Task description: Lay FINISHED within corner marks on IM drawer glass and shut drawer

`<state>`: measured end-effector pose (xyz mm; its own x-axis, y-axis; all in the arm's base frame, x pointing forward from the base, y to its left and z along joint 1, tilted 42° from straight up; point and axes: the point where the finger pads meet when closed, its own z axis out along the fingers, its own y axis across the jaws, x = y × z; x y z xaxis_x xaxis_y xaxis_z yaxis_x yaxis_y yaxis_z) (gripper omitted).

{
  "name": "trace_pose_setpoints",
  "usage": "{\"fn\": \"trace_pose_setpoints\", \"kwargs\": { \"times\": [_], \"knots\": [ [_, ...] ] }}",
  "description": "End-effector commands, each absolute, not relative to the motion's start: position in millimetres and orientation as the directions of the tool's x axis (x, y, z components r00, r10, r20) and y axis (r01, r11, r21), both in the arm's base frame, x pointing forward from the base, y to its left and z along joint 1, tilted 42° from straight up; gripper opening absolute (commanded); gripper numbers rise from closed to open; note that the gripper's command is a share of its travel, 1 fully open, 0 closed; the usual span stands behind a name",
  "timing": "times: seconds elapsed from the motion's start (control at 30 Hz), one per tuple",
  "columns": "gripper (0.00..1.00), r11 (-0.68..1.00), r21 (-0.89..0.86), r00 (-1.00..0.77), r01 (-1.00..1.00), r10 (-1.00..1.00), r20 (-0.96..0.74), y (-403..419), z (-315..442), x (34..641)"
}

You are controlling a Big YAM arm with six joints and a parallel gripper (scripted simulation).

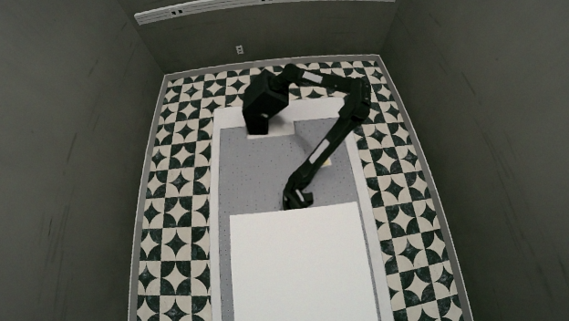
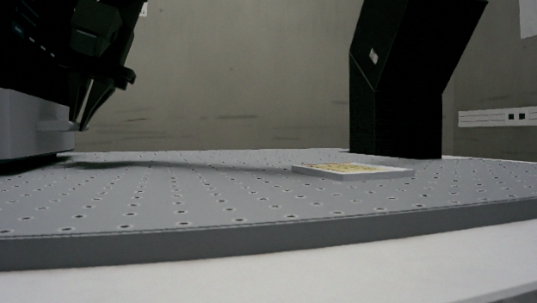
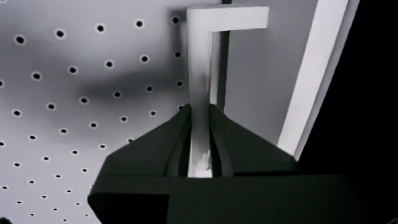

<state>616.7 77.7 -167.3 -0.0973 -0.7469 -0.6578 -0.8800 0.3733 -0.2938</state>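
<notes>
The cassette FINISHED (image 2: 354, 170), a flat pale tile with yellow on top, lies on the perforated board; only a yellowish corner (image 1: 327, 162) shows beside the arm in the top view. The gel imager IM (image 1: 303, 264) (image 2: 30, 125) is a big pale box, upright, cut off at the left in the exterior view. My gripper (image 2: 81, 126) (image 3: 200, 112) is shut on the pale bar handle (image 3: 200, 65) (image 2: 52, 126) at the imager's front, one finger on each side of the bar. The glass and corner marks are not visible. How far the drawer is out cannot be told.
A black angular column (image 1: 264, 102) (image 2: 400, 86) stands at the far end of the perforated board (image 1: 255, 173) (image 2: 151, 194), beyond the cassette. My forearm (image 1: 328, 141) passes over the board near the cassette. A white border (image 1: 216, 191) surrounds the board.
</notes>
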Motion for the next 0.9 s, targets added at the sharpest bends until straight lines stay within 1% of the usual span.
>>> {"fn": "trace_pose_setpoints", "kwargs": {
  "times": [0.0,0.87],
  "knots": [
    [0.07,0.358,-0.215,-0.135,-0.908,-0.738,-0.661,97.5,-196.8,582.9],
    [0.07,0.358,-0.209,-0.140,-0.910,-0.738,-0.660,97.9,-198.4,580.3]
  ]
}}
